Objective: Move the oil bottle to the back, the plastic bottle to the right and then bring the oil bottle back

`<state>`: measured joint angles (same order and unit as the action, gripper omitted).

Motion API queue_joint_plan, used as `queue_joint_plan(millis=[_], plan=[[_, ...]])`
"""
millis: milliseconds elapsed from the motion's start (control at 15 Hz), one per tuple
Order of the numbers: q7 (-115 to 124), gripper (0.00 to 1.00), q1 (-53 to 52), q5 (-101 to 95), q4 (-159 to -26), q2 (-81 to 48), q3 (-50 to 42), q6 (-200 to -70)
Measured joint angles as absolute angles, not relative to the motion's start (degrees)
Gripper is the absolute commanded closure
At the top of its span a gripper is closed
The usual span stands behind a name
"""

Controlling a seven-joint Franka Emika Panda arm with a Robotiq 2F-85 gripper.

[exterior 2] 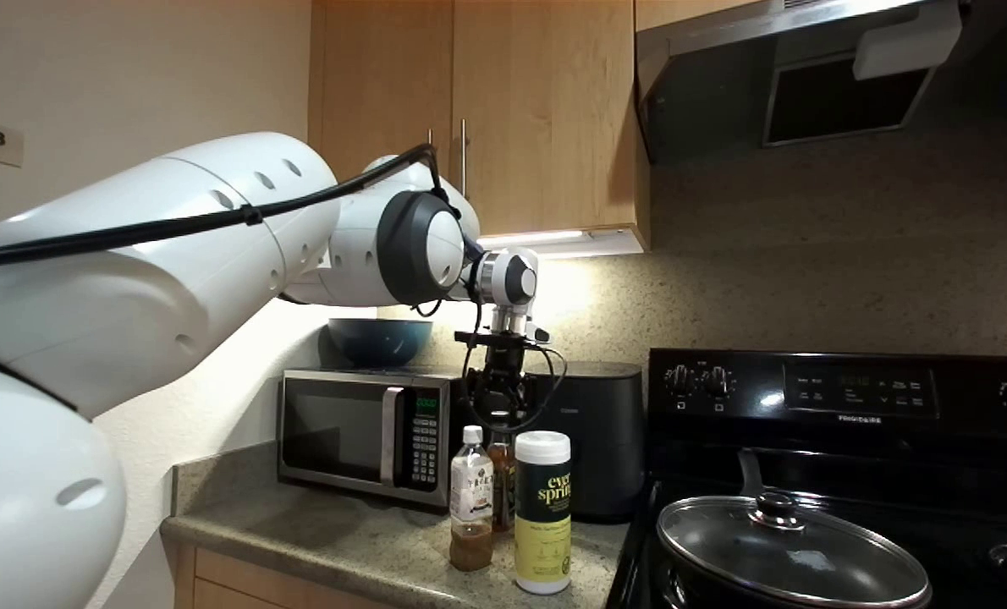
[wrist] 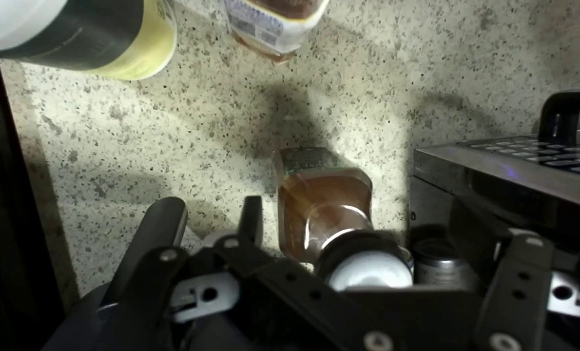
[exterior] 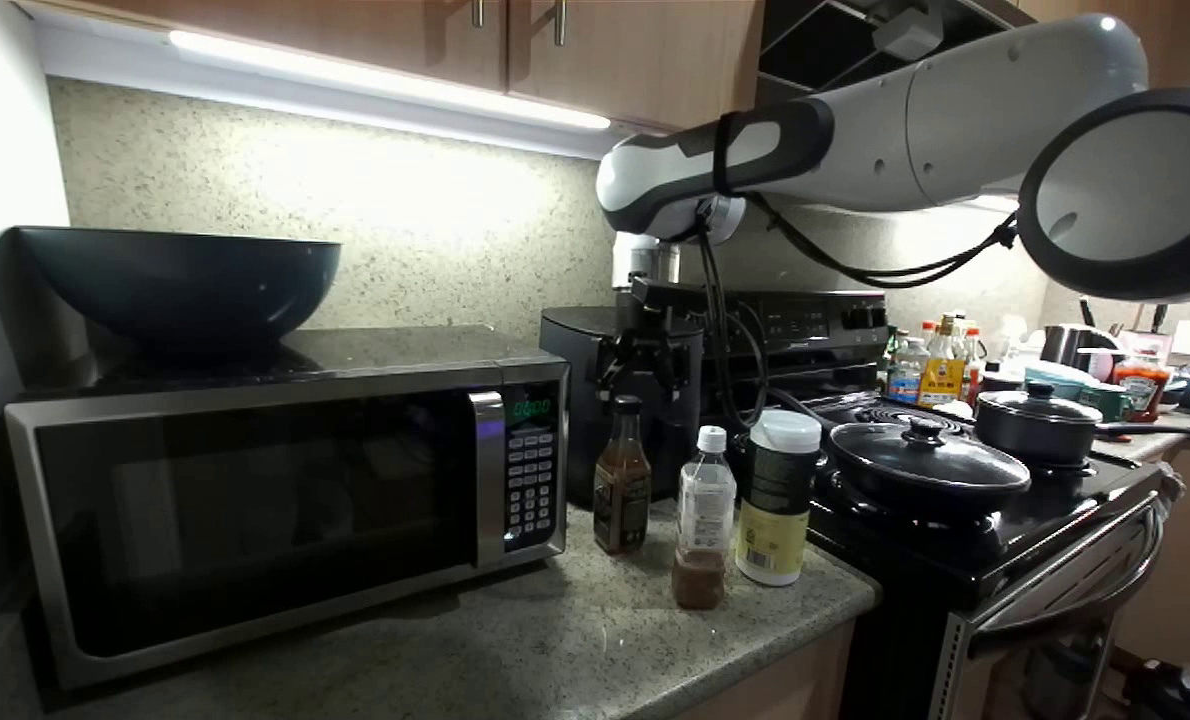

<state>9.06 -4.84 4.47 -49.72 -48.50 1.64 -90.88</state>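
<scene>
Oil bottle [exterior: 623, 490]: stands upright, in an exterior view just below the centre of the frame.
Gripper [exterior: 640, 388]: released; the jaws stand wide apart just above this bottle.
Clear plastic bottle [exterior: 705, 520]: upright, lower and more to the right.

Plastic bottle [exterior: 705, 512] and jar [exterior: 777, 500] obstruct the oil bottle's [exterior: 623, 485] front, bare counter [wrist: 217, 122] between.

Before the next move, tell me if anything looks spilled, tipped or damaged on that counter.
Nothing stands out. The oil bottle, plastic bottle and canister all stand upright on the counter, and no spill or damage shows in these views.
</scene>
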Motion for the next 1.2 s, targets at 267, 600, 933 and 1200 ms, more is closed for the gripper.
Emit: queue_joint_plan(millis=[267, 600, 933, 1200], plan=[[8.12, 0.51, -4.84, 4.43, -48.83, -49.07, 1.66, -90.88], [5.74, 0.83, -5.0, 4.33, -48.07, -49.4, 1.71, -90.87], [4.18, 1.0, -5.09, 4.24, -47.97, -49.4, 1.71, -90.87], [4.08, 0.91, -5.27, 4.2, -47.97, -49.4, 1.62, -90.87]])
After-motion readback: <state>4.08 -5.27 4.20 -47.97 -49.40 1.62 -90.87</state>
